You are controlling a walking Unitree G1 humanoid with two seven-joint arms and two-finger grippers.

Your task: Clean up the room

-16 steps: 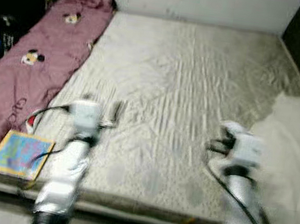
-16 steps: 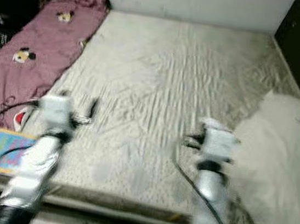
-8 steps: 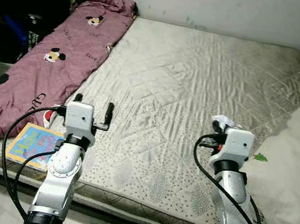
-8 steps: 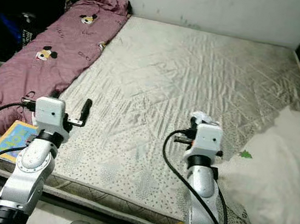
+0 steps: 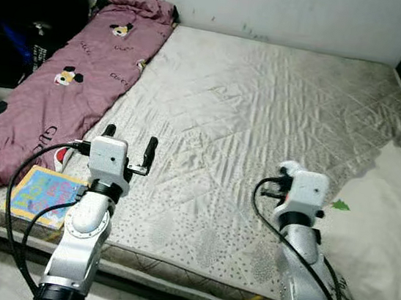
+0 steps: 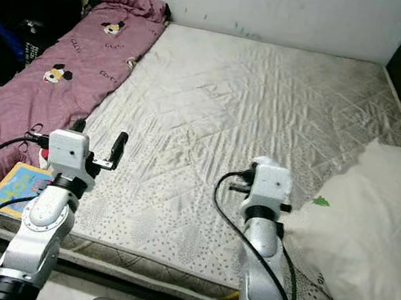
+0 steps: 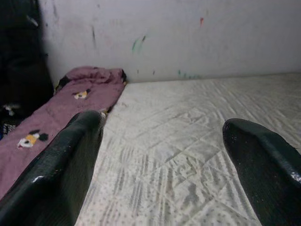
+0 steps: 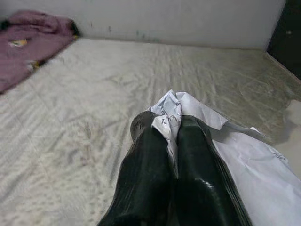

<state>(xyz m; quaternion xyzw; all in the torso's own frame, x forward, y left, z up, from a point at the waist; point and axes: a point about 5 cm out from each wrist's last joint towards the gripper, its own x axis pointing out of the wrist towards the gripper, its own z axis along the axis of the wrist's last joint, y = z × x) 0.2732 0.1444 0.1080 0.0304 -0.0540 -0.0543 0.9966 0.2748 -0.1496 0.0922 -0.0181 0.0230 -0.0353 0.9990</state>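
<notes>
The right gripper (image 8: pixel 171 141) clamps a large white bag above the mattress's (image 5: pixel 265 107) front edge; the left gripper (image 5: pixel 129 144) is spread, empty. Next, probably, a bin must be found.

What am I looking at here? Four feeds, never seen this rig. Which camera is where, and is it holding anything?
A humanoid robot stands at a bare mattress. The two wide pictures come from its head, looking down at its silver arms. The other two come from wrist cameras, each looking along one tool's black fingers. The left tool is open and holds nothing. The right tool is shut on the edge of a large white bag. On the mattress lie a pink cartoon-print blanket and a colourful booklet near the edge; the white bag is on the right.
</notes>
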